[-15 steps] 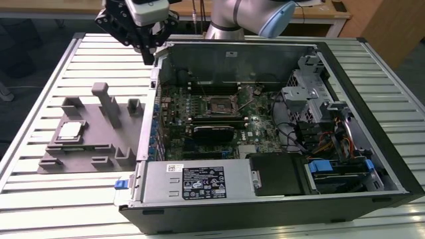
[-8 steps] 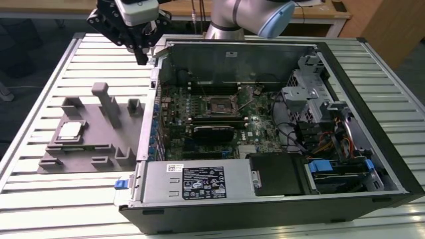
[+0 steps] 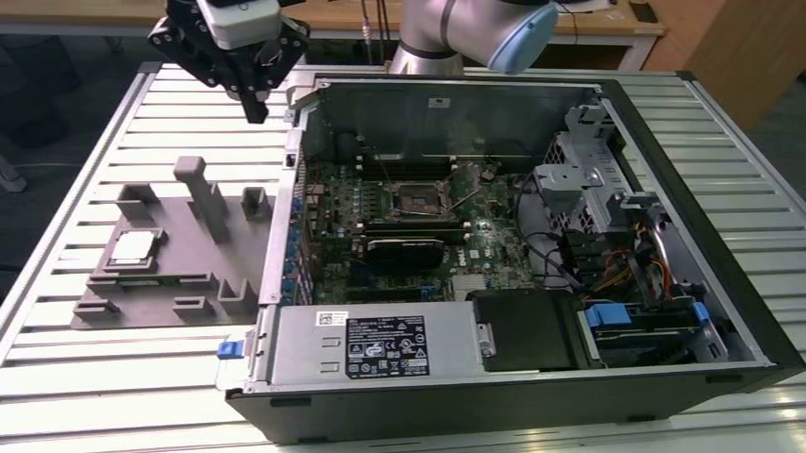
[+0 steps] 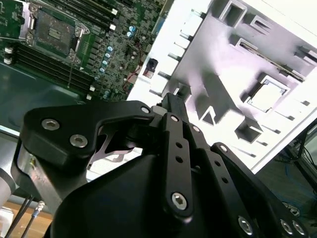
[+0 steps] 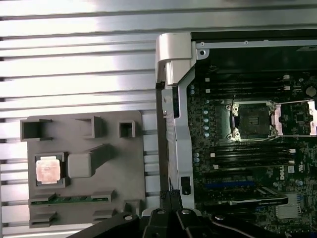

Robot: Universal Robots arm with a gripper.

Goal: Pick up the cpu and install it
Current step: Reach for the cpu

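Found black linked-finger gripper [image 3: 256, 111] with jaws closed on nothing. Spotted small flat square silver-topped cpu [image 3: 132, 248] seated in grey plastic fixture block [image 5: 114, 173], well apart from the jaws and below them. Judged it light, stiff, fragile; best pinched by opposite edges.

— What runs out of frame?
— The arm [image 3: 441, 28] in the exterior view; the tool [image 5: 171, 196] in the first wrist view.
— What is covered?
— Part of the grey fixture [image 4: 233, 64], behind the tool in the second wrist view; the motherboard [image 3: 492, 222] edge, under the power supply [image 3: 315, 349].
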